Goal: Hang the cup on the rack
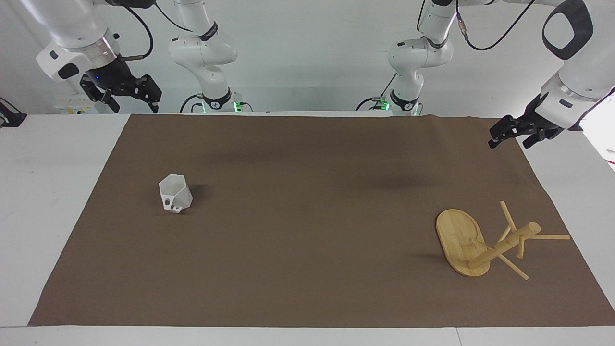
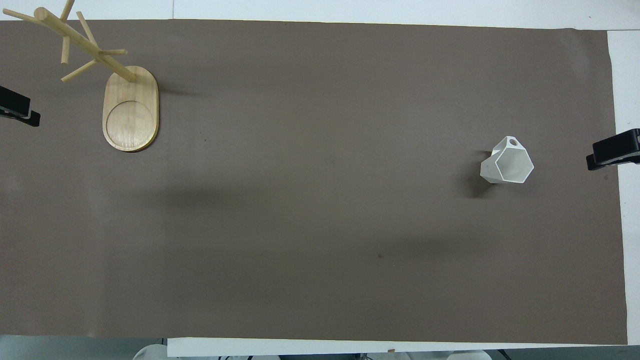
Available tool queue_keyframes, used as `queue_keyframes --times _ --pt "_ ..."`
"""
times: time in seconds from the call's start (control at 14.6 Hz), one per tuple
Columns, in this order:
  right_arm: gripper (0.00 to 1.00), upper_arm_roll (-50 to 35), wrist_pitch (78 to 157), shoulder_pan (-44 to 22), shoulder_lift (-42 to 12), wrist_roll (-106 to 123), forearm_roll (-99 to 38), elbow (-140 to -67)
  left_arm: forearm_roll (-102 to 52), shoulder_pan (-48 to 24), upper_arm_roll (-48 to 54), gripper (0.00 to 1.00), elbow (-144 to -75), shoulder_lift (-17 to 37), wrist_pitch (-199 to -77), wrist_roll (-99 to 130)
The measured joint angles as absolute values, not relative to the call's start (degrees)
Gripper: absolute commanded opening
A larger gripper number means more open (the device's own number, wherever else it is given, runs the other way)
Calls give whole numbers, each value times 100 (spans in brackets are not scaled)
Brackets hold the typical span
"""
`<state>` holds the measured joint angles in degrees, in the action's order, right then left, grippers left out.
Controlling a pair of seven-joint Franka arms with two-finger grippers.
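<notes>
The white faceted cup (image 1: 175,193) stands on the brown mat toward the right arm's end, its opening up and its holed handle turned away from the robots; it also shows in the overhead view (image 2: 507,162). The bamboo rack (image 1: 463,242) stands on its oval base toward the left arm's end, farther from the robots than the cup, with its post and pegs bare (image 2: 130,107). My right gripper (image 1: 136,108) hangs open and empty in the air over the mat's side edge. My left gripper (image 1: 509,143) hangs open and empty over the mat's edge at its own end. Both arms wait.
A brown mat (image 1: 307,240) covers most of the white table (image 1: 53,192). In the overhead view only the tips of the left gripper (image 2: 20,111) and the right gripper (image 2: 612,150) show, at the side edges.
</notes>
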<state>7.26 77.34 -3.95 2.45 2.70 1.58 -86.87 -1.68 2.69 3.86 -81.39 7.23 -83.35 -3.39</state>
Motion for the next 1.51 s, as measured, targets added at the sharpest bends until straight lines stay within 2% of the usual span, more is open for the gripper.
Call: queue_keyframes --times 0.62,0.75,0.89,1.1,1.3,1.51 --pt "100 724 7535 -358 259 606 157 -8756 -168 269 386 100 -8139 723 -8335 -339" --pt "100 685 7601 -364 278 1431 156 -8774 -168 269 386 100 -8139 723 -8335 -339" --pt "100 690 7996 -271 286 2887 127 -8873 -168 269 386 100 -8139 723 -8335 -339" --pt "100 721 8300 470 161 5057 -858 -8973 -168 269 386 100 -8139 723 -8335 -339" --pt "100 742 8406 1404 -440 7422 -2026 -8863 -168 269 386 100 -8139 723 -8335 -339" --pt "100 731 8221 2027 -1517 9543 -3188 -8569 -168 269 386 100 -8139 723 -8335 -339"
